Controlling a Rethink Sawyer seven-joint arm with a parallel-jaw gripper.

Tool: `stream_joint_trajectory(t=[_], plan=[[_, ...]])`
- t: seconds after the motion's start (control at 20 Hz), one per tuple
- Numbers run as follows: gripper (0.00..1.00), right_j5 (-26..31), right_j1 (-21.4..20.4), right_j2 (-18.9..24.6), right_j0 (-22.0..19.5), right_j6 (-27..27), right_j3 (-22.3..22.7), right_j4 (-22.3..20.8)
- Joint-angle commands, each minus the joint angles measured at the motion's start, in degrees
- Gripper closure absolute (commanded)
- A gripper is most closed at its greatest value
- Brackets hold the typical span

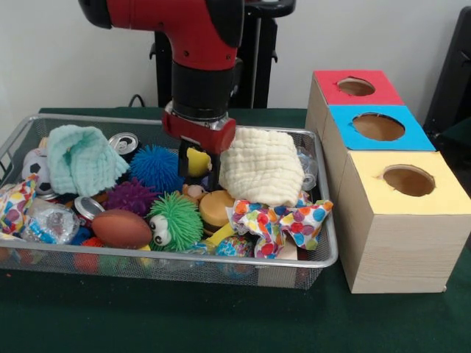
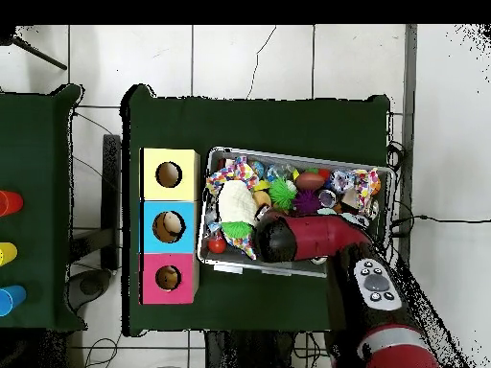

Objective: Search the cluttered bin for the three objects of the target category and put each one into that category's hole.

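At the near rim of the wire bin (image 1: 324,257) lie a brown toy football (image 1: 121,228), a green fuzzy ball with eyes (image 1: 175,220) and a spotted cloth (image 1: 280,220). Behind them the gripper (image 1: 199,163) hangs low in the bin, its jaws open with a small yellow toy (image 1: 197,162) between them, between a blue spiky ball (image 1: 156,168) and a cream cloth (image 1: 261,168). Beside the bin on the table (image 1: 147,316) stand the yellow box (image 1: 401,220), then the blue box (image 1: 375,129), then the red box (image 1: 353,87), each with a round hole on top.

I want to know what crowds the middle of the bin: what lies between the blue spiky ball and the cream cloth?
In the front view, the hand hangs between the blue spiky ball and the cream cloth, with a yellow toy between its fingers.
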Motion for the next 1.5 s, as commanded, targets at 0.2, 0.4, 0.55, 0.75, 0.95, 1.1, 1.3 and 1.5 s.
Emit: stream_joint_trajectory(t=[0.2, 0.4, 0.55, 0.75, 0.95, 1.1, 1.3, 1.5], plan=[[0.00, -5.5, 8.5, -7.7, 5.2, 9.5, -9.5, 2.3], [0.00, -5.8, 9.2, -9.0, 6.3, 9.2, -9.8, 3.6], [0.00, -6.8, 10.3, -10.0, 6.9, 9.0, -10.2, 4.1], [0.00, -6.6, 10.2, -10.2, 6.9, 7.7, -10.2, 4.8], [0.00, -6.6, 10.4, -9.6, 6.3, 6.4, -9.9, 5.5], [0.00, -6.7, 11.3, -7.9, 5.5, 5.9, -9.1, 6.8], [0.00, -5.8, 11.5, -3.9, 2.8, 3.8, -7.1, 8.2], [0.00, -2.3, 9.0, 0.8, -1.2, -0.3, -3.5, 8.9]])
